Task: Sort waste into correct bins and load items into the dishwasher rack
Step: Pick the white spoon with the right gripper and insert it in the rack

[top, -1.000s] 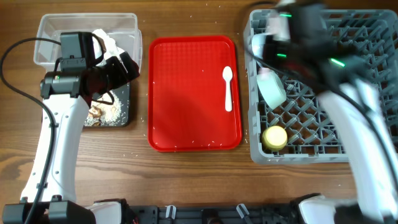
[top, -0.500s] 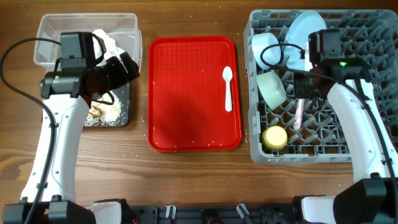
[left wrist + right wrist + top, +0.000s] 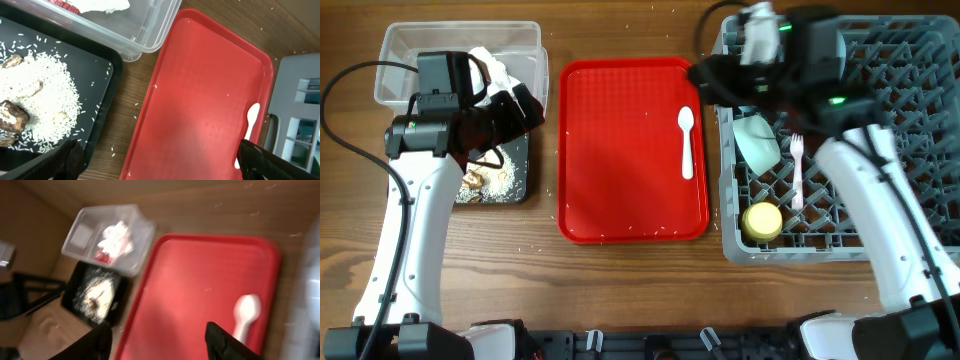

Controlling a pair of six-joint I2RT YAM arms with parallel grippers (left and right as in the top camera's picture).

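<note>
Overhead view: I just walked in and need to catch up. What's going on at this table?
Two robot arms are clearing up. The right gripper, open and empty, reaches toward the white spoon lying on the red tray. The fork, yellow cup and mint bowl sit in the grey rack. The left gripper, open, hovers by the black tray of rice and the clear tub holding the napkin.

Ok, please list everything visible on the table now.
tub: 1, clear, back left
napkin: 1, white, in tub
wrapper: 1, red, in tub
bin: 1, black, beside tub
rice: heap, whitish, in bin
red tray: 1, red, middle
spoon: 1, white, on red tray
rack: 1, grey, right
bowl: 1, mint, in rack
fork: 1, white, in rack
cup: 1, yellow, in rack
left gripper: open, above bin
right gripper: open, at rack's left edge
</note>
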